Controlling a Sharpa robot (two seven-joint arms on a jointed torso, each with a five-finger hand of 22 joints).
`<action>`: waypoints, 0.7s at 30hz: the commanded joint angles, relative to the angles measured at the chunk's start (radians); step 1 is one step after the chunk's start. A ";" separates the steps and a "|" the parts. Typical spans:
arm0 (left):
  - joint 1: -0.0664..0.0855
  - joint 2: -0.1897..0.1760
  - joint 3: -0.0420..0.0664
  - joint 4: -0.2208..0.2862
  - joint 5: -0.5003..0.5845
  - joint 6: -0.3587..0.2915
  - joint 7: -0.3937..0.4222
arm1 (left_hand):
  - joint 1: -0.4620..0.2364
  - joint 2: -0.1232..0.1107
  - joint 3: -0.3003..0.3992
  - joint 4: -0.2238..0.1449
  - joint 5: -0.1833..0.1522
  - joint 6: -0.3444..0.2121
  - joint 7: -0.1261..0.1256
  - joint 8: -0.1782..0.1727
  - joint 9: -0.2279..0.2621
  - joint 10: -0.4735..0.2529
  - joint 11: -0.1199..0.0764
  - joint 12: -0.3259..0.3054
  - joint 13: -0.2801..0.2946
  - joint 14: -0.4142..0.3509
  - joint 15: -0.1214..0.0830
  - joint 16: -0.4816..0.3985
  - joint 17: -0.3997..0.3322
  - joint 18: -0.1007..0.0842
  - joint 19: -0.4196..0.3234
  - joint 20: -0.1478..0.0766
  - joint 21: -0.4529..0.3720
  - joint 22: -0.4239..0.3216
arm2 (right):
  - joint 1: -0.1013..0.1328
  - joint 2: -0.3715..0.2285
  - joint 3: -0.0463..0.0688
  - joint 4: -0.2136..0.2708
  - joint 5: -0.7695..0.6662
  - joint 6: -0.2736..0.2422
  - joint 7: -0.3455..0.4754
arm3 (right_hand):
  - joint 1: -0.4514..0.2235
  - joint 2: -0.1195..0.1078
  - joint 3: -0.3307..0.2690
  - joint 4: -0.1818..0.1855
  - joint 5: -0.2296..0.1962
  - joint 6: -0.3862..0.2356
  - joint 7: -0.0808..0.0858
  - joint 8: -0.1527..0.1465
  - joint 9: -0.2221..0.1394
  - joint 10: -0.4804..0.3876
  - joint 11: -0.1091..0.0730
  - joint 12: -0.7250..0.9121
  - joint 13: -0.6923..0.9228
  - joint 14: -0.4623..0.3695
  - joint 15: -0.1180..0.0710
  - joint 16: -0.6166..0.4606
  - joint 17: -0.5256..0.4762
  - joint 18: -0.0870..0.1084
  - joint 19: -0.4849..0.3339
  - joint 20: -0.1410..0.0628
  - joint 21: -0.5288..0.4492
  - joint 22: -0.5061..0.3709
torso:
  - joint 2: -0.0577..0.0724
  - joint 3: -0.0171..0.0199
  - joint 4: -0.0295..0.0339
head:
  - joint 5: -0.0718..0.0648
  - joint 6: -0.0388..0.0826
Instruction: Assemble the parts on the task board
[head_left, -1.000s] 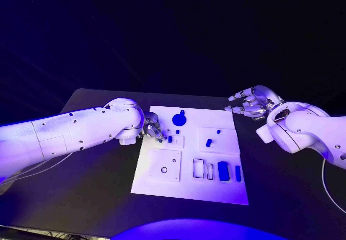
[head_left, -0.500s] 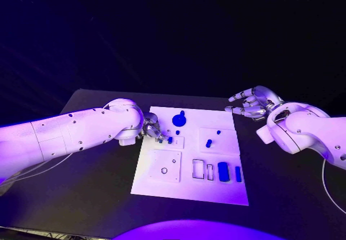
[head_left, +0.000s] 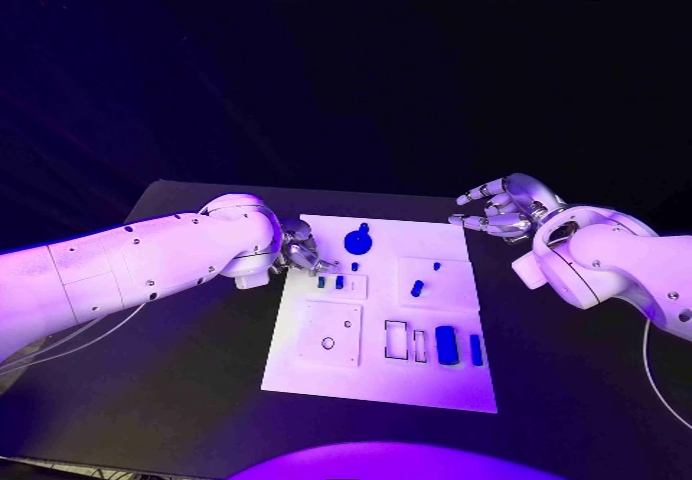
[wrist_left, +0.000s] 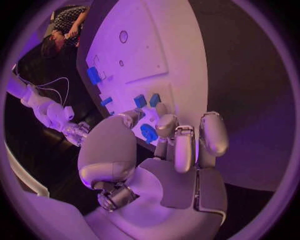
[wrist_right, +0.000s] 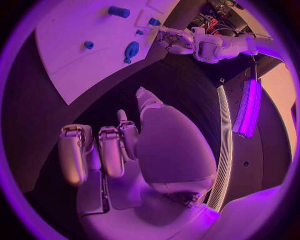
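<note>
- Left hand (head_left: 300, 250) has lifted slightly off the white rectangular task board (head_left: 378, 375), toward its far-left edge; fingers curled, whether they hold anything I cannot tell.
- Two small blue block parts (head_left: 330, 282) now sit exposed in the board's left recess, probably seated.
- Right hand (head_left: 498, 208) hovers beyond the board's far-right corner, loosely spread, empty.

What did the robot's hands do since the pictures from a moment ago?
The left hand moved a little toward the far end of the task board, drawing back from the two small blue parts near the board's left edge; they now lie clear of its fingers. Whether it let one go cannot be told. The right hand stayed off the board's far right corner, holding nothing. The other blue parts stayed put.
</note>
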 joint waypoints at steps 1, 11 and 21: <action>0.002 -0.007 0.010 0.014 0.113 -0.099 0.022 | 0.042 0.020 -0.011 -0.002 0.009 -0.041 0.018 -0.020 -0.009 -0.060 0.017 -0.047 -0.071 0.063 0.011 -0.035 0.141 0.011 -0.052 0.012 -0.043 -0.075 | -0.001 0.001 0.000 -0.002 -0.010 0.006 0.013 | -0.013 0.000 0.006 0.001 0.001 0.007 0.000 0.004 -0.001 -0.007 -0.002 -0.005 0.078 0.082 -0.002 -0.002 0.172 0.019 0.052 0.000 -0.005 0.203 | 0.000 0.0006 0.0008 | 0.001 0.004; 0.008 -0.017 0.022 0.029 0.223 -0.230 0.206 | 0.174 0.011 -0.039 -0.003 0.013 -0.198 0.104 -0.095 -0.084 -0.339 0.097 -0.245 -0.323 -0.118 0.082 -0.249 -0.200 0.081 -0.318 0.070 -0.314 -0.469 | -0.001 0.001 0.000 -0.005 -0.010 0.004 0.015 | -0.015 0.001 0.006 0.002 0.002 0.007 0.000 0.004 -0.002 -0.008 -0.002 -0.006 0.077 0.082 -0.002 -0.003 0.171 0.019 0.051 0.000 -0.006 0.203 | 0.001 0.0003 0.0006 | -0.003 0.016; 0.005 0.023 -0.018 0.015 -0.047 -0.387 0.534 | 0.491 -0.064 0.069 -0.062 0.008 -0.274 0.149 -0.187 -0.263 -0.504 0.149 -0.461 -0.542 -0.383 0.129 -0.526 -0.581 0.085 -0.354 0.119 -0.486 -0.575 | -0.003 0.003 -0.001 -0.016 -0.019 -0.008 0.038 | -0.014 0.003 0.009 0.000 0.004 0.012 -0.001 0.007 -0.001 -0.025 -0.002 -0.023 0.059 0.078 -0.002 -0.009 0.154 0.024 0.040 0.000 -0.028 0.191 | 0.002 -0.0020 0.0018 | -0.008 0.023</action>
